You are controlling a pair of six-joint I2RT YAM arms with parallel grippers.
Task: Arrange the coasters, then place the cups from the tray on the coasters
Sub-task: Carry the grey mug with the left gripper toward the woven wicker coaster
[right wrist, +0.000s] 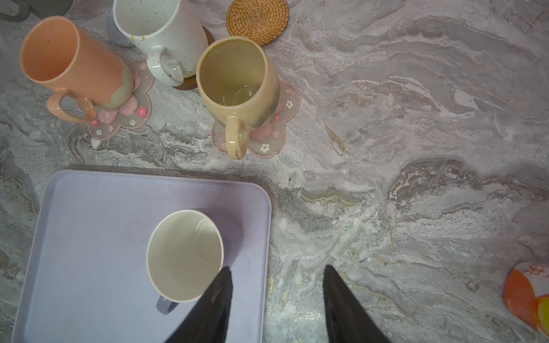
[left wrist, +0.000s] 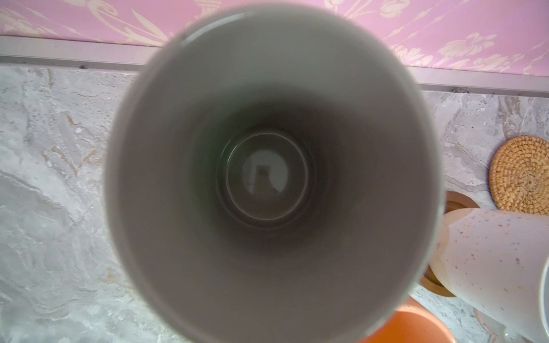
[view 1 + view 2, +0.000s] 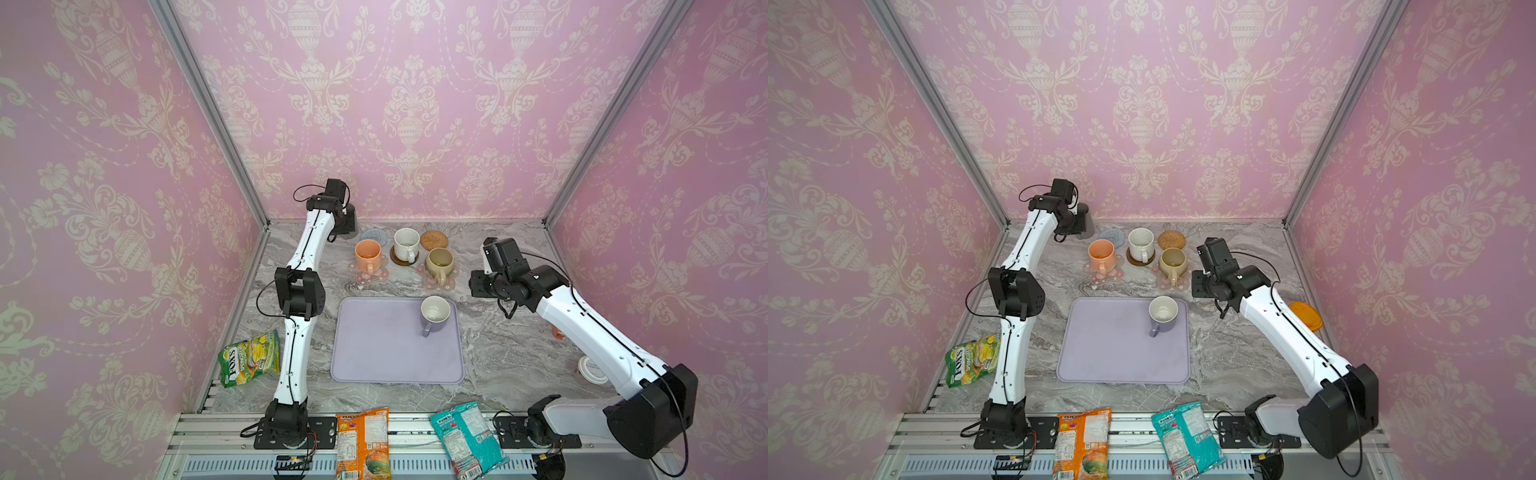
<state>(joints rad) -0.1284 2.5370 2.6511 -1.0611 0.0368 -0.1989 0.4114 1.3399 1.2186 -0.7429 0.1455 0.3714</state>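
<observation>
L gripper (image 3: 1074,224) is at far back-L corner of the marble table (image 3: 498,353), clamped tight on the dark grey tumbler (image 2: 267,89). My wrist cam looks straight down its bore; fingers hidden behind the rim. Tumbler is upright, just beside the grey-blue woven coaster (image 3: 375,237), which is bare. Can't tell if tumbler base touches the table. R gripper (image 1: 276,306) is spread apart w/ nothing btwn its fingers (image 1: 215,300), hanging above the tray's far-R corner, both fingertips well above and to the R of the lavender mug (image 1: 184,255). That mug is upright on the lavender tray (image 1: 89,237) in the far-R corner, handle twd near side, the only cup on it. Behind the tray: peach-orange mug (image 3: 368,253) on flower coaster (image 3: 376,277); white speckled mug (image 3: 406,243) on dark brown wooden coaster (image 3: 398,261); beige-yellow mug (image 3: 439,262) on second flower coaster (image 3: 446,283). All three upright, handles twd tray. Tan rattan coaster (image 3: 434,240) is bare, just behind the beige-yellow mug. Orange lid (image 3: 1306,316) lies at R table edge beside my R arm. Fox's candy bag (image 3: 249,359) is near L arm.
</observation>
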